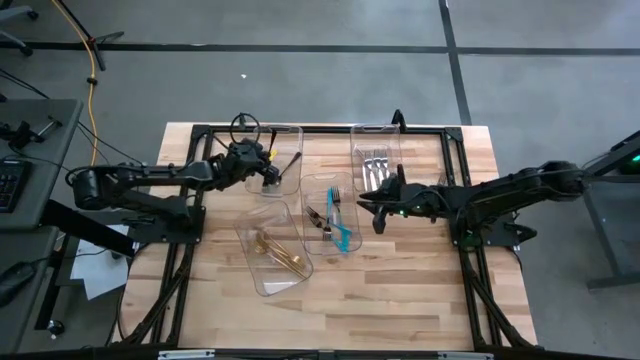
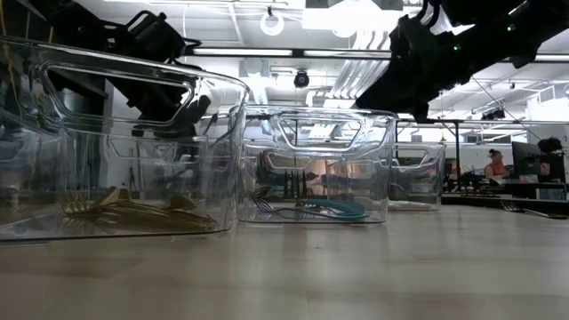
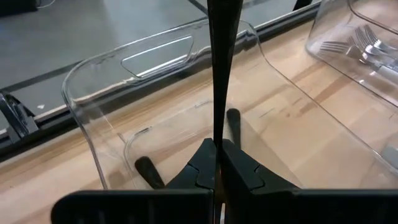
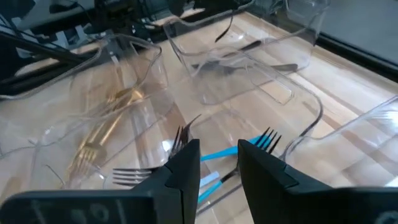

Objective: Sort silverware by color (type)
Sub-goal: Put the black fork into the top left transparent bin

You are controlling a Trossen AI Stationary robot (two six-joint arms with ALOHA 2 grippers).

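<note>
My left gripper [image 1: 272, 172] hangs over the far left clear bin [image 1: 262, 186], shut on a black utensil [image 3: 219, 68]. My right gripper [image 4: 219, 158] hovers open above the middle bin [image 1: 320, 182], nothing between its fingers. Teal-handled forks [image 4: 211, 154] and darker forks [image 4: 134, 175] lie in that bin below it. Gold pieces [image 1: 275, 250] lie in the near left bin. Silver forks [image 1: 375, 160] lie in the far right bin. Dark rounded ends [image 3: 147, 170] of other black pieces show in the bin under my left gripper. My left gripper pinches the black utensil at its narrow part [image 3: 217, 134] between its two shut fingers [image 3: 239, 165]. The utensil runs on past the fingertips along their line, widening toward its free end. It is lifted clear, slanting over the inside of the far left bin.
Four clear bins crowd the middle of the wooden table [image 1: 400, 290], their tall walls [image 2: 213, 107] close together. A black frame [image 1: 320, 128] runs along the table's far edge and sides. Bare wood lies toward the near edge.
</note>
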